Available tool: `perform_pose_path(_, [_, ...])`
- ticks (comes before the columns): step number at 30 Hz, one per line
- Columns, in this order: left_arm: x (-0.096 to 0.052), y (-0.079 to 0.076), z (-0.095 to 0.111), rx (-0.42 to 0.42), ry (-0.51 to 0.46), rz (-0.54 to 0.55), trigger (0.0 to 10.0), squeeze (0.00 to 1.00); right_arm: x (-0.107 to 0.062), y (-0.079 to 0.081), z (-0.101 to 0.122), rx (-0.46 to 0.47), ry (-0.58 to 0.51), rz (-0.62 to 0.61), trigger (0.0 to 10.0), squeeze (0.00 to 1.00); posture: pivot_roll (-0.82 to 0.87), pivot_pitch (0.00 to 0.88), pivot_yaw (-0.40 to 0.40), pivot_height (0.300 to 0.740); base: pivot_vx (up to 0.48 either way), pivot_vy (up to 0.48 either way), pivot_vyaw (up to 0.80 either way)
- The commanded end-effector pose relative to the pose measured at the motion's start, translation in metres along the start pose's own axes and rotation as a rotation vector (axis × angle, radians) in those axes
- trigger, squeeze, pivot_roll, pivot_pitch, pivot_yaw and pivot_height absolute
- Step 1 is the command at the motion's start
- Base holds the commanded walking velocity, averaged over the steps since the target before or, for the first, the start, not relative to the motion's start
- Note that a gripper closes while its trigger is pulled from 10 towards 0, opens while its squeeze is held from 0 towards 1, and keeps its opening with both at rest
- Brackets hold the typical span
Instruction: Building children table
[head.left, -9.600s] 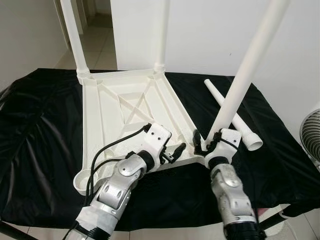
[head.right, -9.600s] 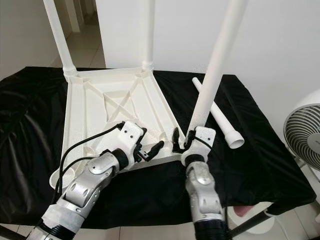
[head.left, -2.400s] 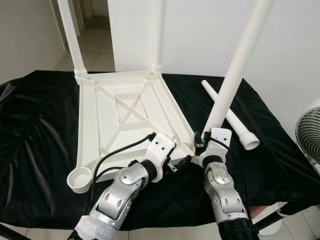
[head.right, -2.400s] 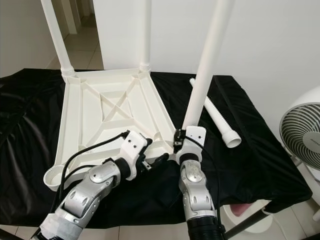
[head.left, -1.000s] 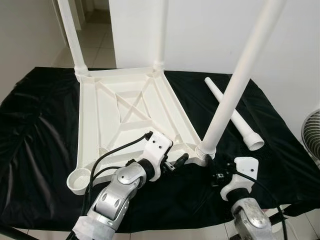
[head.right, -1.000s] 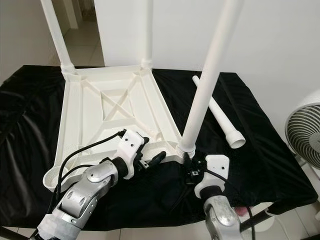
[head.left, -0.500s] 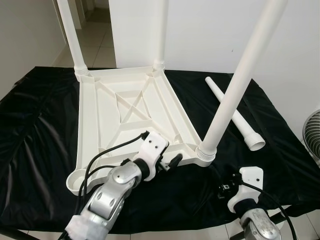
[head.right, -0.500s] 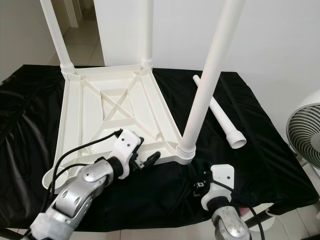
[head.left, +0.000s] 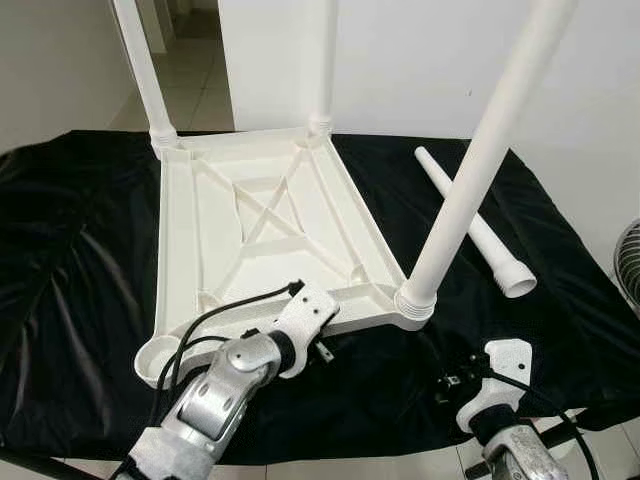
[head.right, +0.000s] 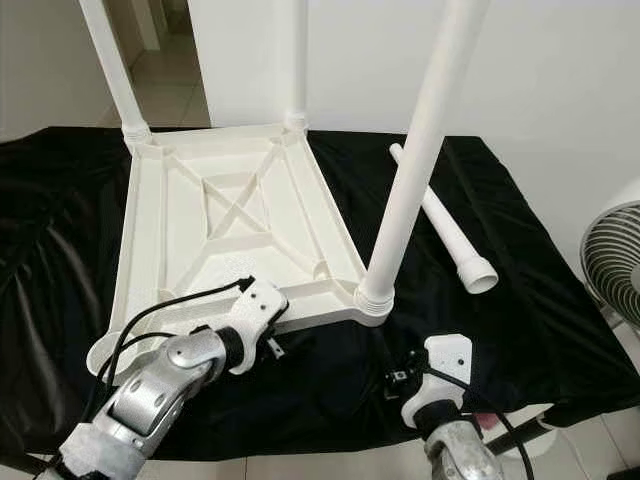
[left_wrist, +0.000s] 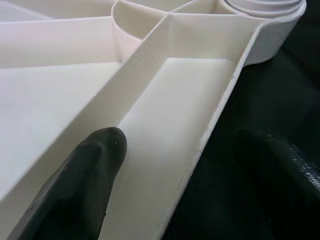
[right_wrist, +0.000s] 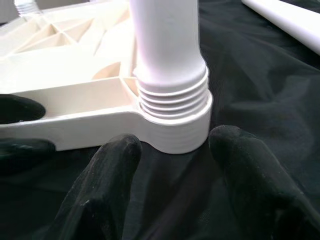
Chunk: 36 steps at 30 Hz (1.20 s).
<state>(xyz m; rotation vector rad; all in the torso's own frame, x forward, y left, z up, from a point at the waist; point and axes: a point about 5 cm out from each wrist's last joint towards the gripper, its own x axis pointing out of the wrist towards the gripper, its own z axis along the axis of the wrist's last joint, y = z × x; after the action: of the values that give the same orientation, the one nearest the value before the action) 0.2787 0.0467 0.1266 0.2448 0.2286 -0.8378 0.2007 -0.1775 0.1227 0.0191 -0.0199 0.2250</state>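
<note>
- The upturned tabletop (head.left: 260, 230) lies on the black table (head.left: 80, 300), three legs fitted.
- A loose leg (head.left: 478, 232) lies beside it.
- My left claw (left_wrist: 165, 165), released, straddles the near rim.
- My right claw (right_wrist: 175, 185) is released near the fitted leg (head.left: 470, 190); fetching the loose one is likely next.

Upturned children table (head.left: 260, 215) lies centre frame on the tabletop (head.left: 70, 300), three legs (head.left: 480, 160) standing up. Loose leg (head.left: 475, 225) lies right of it. Left hand (head.left: 320, 350) at its lower edge; right hand (head.left: 450, 385) lower right, apart from it.
</note>
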Motion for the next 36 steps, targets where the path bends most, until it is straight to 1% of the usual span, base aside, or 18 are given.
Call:
perform_pose_path(1, [0.003, 0.001, -0.016, -0.047, 0.089, 0.036, 10.0, 0.00, -0.001, 0.003, 0.000, 0.012, 0.008, 0.028, 10.0, 0.00, -0.07, 0.101, 0.008, 0.740, 0.000, 0.000, 0.00])
perform_pose_path(3, [0.004, 0.006, -0.016, -0.085, 0.104, 0.095, 10.0, 0.00, 0.000, 0.003, 0.001, 0.014, 0.008, 0.040, 10.0, 0.00, -0.07, 0.096, 0.004, 0.740, 0.000, 0.000, 0.00])
perform_pose_path(4, [0.004, 0.006, -0.016, -0.085, 0.104, 0.095, 10.0, 0.00, 0.000, 0.003, 0.001, 0.014, 0.008, 0.040, 10.0, 0.00, -0.07, 0.096, 0.004, 0.740, 0.000, 0.000, 0.00])
perform_pose_path(6, [0.004, 0.010, -0.016, -0.110, 0.116, 0.128, 10.0, 0.00, 0.003, 0.003, 0.001, 0.011, 0.008, 0.043, 10.0, 0.00, -0.07, 0.094, 0.001, 0.740, 0.000, 0.000, 0.00])
perform_pose_path(7, [0.004, 0.011, -0.017, -0.114, 0.119, 0.139, 4.8, 0.00, 0.004, 0.003, 0.002, 0.010, 0.006, 0.045, 10.0, 0.00, -0.06, 0.091, -0.002, 0.740, 0.000, 0.000, 0.00])
perform_pose_path(8, [0.004, 0.012, -0.018, -0.120, 0.124, 0.147, 2.9, 0.00, 0.005, 0.002, 0.003, 0.008, 0.005, 0.049, 10.0, 0.00, -0.06, 0.091, -0.002, 0.740, 0.000, 0.000, 0.00])
perform_pose_path(9, [0.004, 0.013, -0.018, -0.125, 0.128, 0.155, 2.7, 0.00, 0.006, 0.002, 0.003, 0.007, 0.004, 0.052, 10.0, 0.00, -0.06, 0.089, -0.005, 0.740, 0.000, 0.000, 0.00])
perform_pose_path(10, [0.004, 0.013, -0.018, -0.125, 0.128, 0.155, 2.7, 0.00, 0.006, 0.002, 0.003, 0.007, 0.004, 0.052, 10.0, 0.00, -0.06, 0.089, -0.005, 0.740, 0.000, 0.000, 0.00])
perform_pose_path(11, [0.004, 0.014, -0.018, -0.127, 0.128, 0.166, 0.0, 0.00, 0.006, 0.002, 0.003, 0.006, 0.003, 0.054, 10.0, 0.00, -0.06, 0.088, -0.005, 0.740, 0.000, 0.000, 0.00])
perform_pose_path(21, [0.003, 0.015, -0.018, -0.133, 0.136, 0.185, 0.0, 0.00, 0.010, -0.001, 0.004, -0.001, 0.003, 0.064, 10.0, 0.00, -0.06, 0.081, -0.008, 0.740, 0.000, 0.000, 0.00])
perform_pose_path(31, [0.000, 0.013, -0.019, -0.145, 0.147, 0.180, 0.0, 0.00, 0.010, -0.003, 0.005, -0.006, 0.005, 0.064, 10.0, 0.00, -0.06, 0.082, -0.009, 0.740, 0.000, 0.000, 0.00])
perform_pose_path(35, [-0.003, 0.016, -0.024, -0.161, 0.169, 0.206, 0.0, 0.00, 0.012, -0.003, 0.005, -0.009, 0.006, 0.065, 10.0, 0.00, -0.06, 0.085, -0.010, 0.740, 0.000, 0.000, 0.00])
perform_pose_path(36, [-0.005, 0.020, -0.026, -0.181, 0.178, 0.243, 0.0, 0.00, 0.012, -0.003, 0.005, -0.010, 0.004, 0.064, 10.0, 0.00, -0.06, 0.085, -0.010, 0.740, 0.000, 0.000, 0.00])
